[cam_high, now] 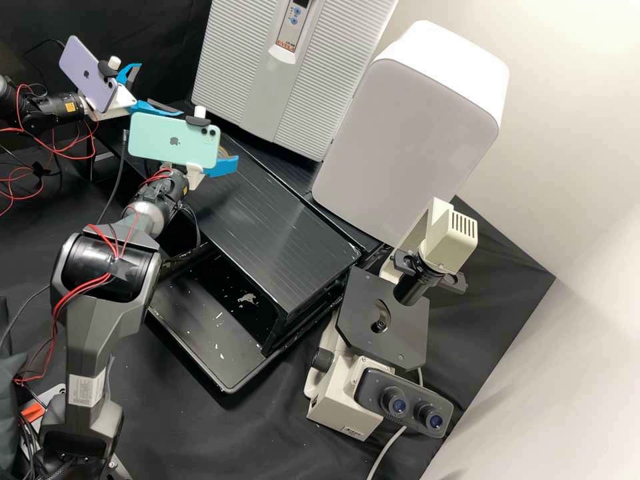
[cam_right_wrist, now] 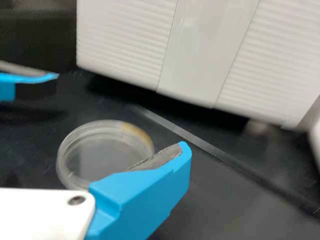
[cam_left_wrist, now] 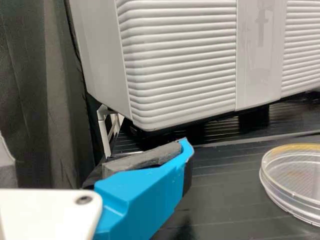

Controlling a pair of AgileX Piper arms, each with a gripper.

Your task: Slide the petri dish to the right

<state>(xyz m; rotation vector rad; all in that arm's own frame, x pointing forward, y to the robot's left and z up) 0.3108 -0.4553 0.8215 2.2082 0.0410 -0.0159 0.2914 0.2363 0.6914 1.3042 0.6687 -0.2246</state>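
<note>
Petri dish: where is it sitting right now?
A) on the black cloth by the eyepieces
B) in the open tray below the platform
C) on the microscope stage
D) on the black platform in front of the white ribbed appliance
D: the petri dish lies flat on the black platform, close before the white ribbed appliance.

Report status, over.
Left gripper off dish, near white appliance. Right gripper at dish rim, contact unclear. Dish flat on black platform. No obstacle seen.

Clear, glossy plastic petri dish (cam_right_wrist: 97, 150)
</note>
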